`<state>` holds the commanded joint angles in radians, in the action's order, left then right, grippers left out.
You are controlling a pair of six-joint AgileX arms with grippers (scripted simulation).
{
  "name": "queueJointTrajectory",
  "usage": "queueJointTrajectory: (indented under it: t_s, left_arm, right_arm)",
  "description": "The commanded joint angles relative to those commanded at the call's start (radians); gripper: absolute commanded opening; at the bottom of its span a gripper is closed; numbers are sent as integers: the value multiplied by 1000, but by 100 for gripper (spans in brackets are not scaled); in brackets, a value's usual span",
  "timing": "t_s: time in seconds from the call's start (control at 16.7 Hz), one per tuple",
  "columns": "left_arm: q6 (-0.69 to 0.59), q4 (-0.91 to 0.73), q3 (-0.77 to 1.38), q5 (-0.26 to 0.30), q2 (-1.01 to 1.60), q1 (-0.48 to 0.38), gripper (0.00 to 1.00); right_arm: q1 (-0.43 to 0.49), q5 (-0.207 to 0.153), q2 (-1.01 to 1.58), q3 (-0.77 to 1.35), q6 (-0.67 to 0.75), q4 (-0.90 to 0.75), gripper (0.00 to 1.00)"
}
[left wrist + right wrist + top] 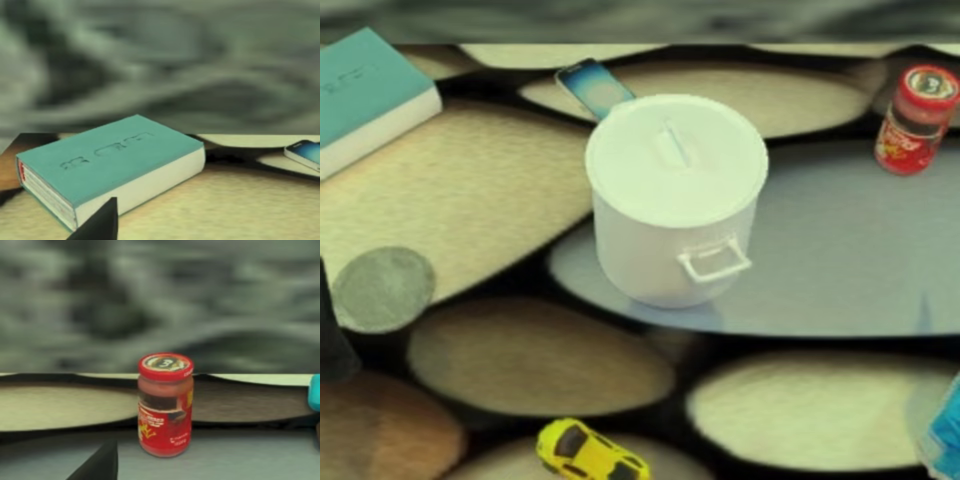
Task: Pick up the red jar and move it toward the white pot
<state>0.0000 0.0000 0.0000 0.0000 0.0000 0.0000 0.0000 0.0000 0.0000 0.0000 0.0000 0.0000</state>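
Standing upright at bench's far right corner: red jar; white pot sitting mid-bench, well apart; grippers' state: cannot tell

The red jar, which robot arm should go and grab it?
Probably the right arm. The red jar stands upright at the table's far right, with the white pot to its left. The right wrist camera faces the jar squarely; the left one faces a teal book.

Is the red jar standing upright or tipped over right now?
Upright: the red jar stands on its base with its red lid on top, untouched at the table's far right.
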Motion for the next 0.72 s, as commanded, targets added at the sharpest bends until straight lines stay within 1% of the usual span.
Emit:
queueJointTrajectory:
  t_s: [0.18,0.3,0.48,0.72]
  left_arm:
    - [0,0,0,0,0,0,100]
    - [0,0,0,0,0,0,100]
    - [0,0,0,0,0,0,100]
    - [0,0,0,0,0,0,100]
  right_arm:
    - [0,0,9,6,0,-6,100]
    - [-2,1,54,37,-2,-41,100]
    - [-8,3,201,143,-8,-148,100]
    - [-19,8,501,387,-23,-358,100]
